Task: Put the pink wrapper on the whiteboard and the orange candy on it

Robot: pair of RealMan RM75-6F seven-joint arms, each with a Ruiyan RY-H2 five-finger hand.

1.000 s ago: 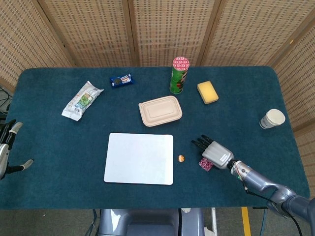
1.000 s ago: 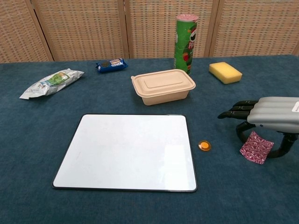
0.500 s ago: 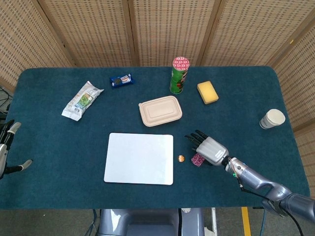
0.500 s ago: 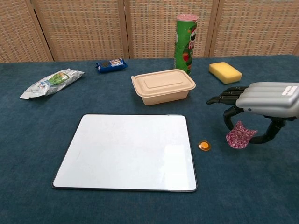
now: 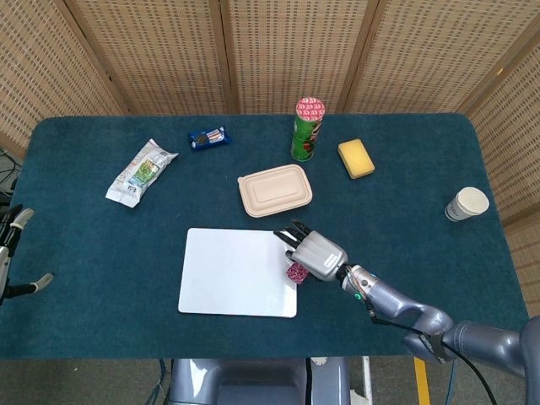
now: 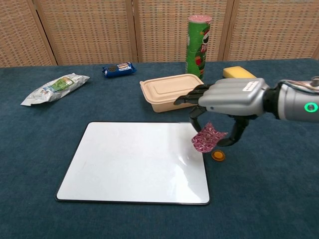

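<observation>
My right hand (image 5: 314, 251) (image 6: 228, 98) hangs over the right edge of the whiteboard (image 5: 236, 272) (image 6: 129, 162) and pinches the pink wrapper (image 5: 296, 272) (image 6: 205, 138), which dangles just above the board's right side. The orange candy (image 6: 217, 155) lies on the blue cloth just right of the board, under the hand; in the head view the hand hides it. My left hand (image 5: 10, 253) shows at the far left edge of the head view, off the table, with fingers apart and nothing in it.
Behind the board sits a beige lidded box (image 5: 274, 190) (image 6: 173, 91). Further back stand a green chip can (image 5: 307, 128) (image 6: 198, 44) and a yellow sponge (image 5: 356, 158) (image 6: 235, 72). A snack bag (image 5: 139, 171), a blue cookie pack (image 5: 208, 137) and a paper cup (image 5: 466, 204) lie around.
My right hand has lifted the pink wrapper off the cloth and carried it left, past the orange candy, to the whiteboard's right edge. The left hand stays put.
</observation>
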